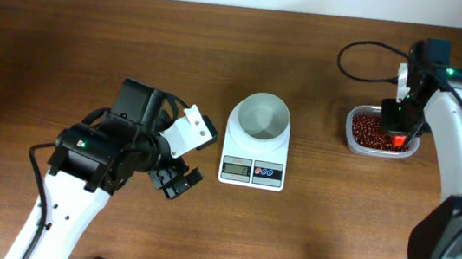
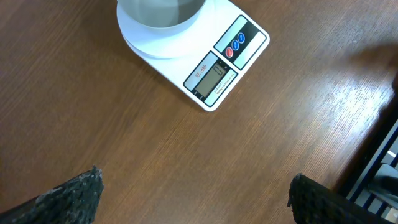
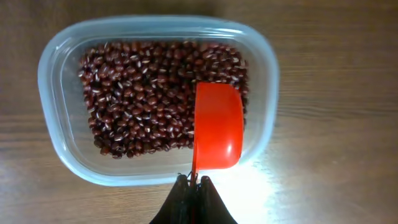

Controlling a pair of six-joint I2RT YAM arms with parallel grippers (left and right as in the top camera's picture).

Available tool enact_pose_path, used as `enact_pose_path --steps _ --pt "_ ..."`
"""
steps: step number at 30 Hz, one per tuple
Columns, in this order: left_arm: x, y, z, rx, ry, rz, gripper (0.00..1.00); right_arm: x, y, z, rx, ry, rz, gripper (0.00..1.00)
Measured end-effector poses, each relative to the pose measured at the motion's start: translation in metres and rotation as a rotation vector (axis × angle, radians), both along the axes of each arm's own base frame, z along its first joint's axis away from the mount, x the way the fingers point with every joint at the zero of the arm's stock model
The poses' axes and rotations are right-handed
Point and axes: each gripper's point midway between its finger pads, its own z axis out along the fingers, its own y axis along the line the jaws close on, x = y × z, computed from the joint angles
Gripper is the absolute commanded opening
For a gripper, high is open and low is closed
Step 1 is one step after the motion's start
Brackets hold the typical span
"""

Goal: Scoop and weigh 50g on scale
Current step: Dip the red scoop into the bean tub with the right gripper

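Scale [image 1: 254, 146] right of open left end effector [image 1: 177, 178]; right end effector [image 3: 193, 183] grips scoop [image 3: 217, 124].

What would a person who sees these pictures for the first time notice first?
The red scoop, pinched by its handle in the right gripper, over a clear tub of red beans at the right side of the table. Next, the white scale in the middle, with an empty white bowl on it.
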Motion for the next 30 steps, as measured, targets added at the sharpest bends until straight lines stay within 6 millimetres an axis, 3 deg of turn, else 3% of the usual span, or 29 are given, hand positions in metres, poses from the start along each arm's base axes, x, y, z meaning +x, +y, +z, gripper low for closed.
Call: enact_pose_path --steps 4,10,20,30 --pt "0.0 0.0 0.0 0.0 0.0 0.0 0.99 0.0 0.004 -0.025 0.057 0.07 0.054 0.04" --pt "0.0 0.0 0.0 0.0 0.0 0.0 0.99 0.001 0.027 -0.037 0.28 0.078 0.125 0.04" --pt "0.0 0.0 0.0 0.0 0.0 0.0 0.99 -0.007 -0.003 -0.042 0.662 -0.007 -0.063 0.04" --pt "0.0 0.0 0.0 0.0 0.0 0.0 0.99 -0.015 -0.01 -0.056 0.748 -0.032 -0.112 0.04"
